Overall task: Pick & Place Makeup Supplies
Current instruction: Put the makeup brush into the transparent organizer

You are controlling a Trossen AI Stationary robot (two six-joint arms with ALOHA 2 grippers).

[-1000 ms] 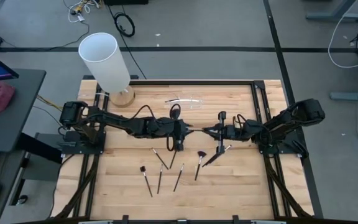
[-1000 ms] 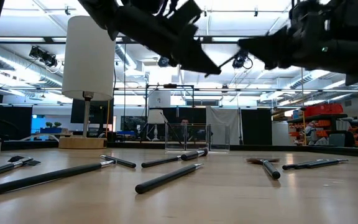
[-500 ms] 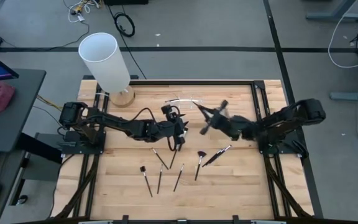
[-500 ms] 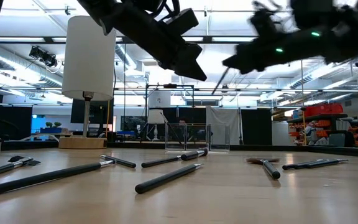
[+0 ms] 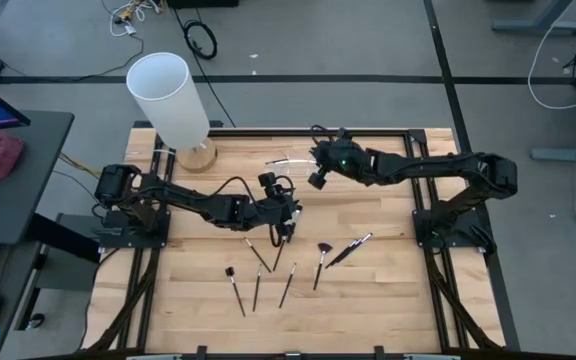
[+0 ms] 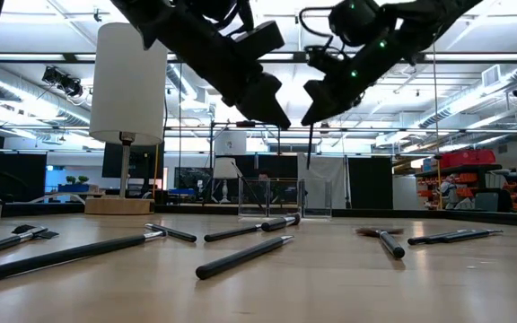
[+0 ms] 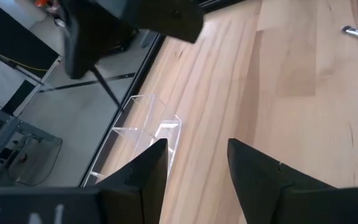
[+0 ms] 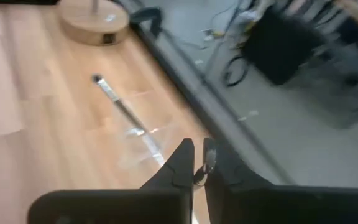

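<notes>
From above, my right pincer (image 5: 318, 176) now hangs at the far middle of the table (image 5: 388, 300), just beside the clear box (image 5: 294, 160). A second ago it was over the boards further right and nearer, so it has swung out to the far side. My left pincer (image 5: 286, 210) has drawn back a little and waits near the table's middle, with the loose brushes (image 5: 286, 285) scattered nearer than it. From table level, my right pincer (image 6: 317, 108) is high in the air and a thin dark makeup brush (image 6: 310, 148) hangs straight down from it, clear of the wood. My left pincer (image 6: 272, 112) is close beside it on the left, and the clear box (image 6: 275, 199) stands far behind, below them. The loose brushes (image 6: 240, 256) lie flat in the foreground. Past my left pincer (image 7: 197, 162), whose fingers are spread with nothing between them, I see the clear box (image 7: 143, 122) and the makeup brush (image 7: 107, 91) dangling above it. Past my right pincer (image 8: 197, 165), the fingers are clenched on something small, and the clear box (image 8: 143, 140) lies below with a silvery brush already by it. I judge the carry is nearly done, and lowering this brush into the box comes next.
</notes>
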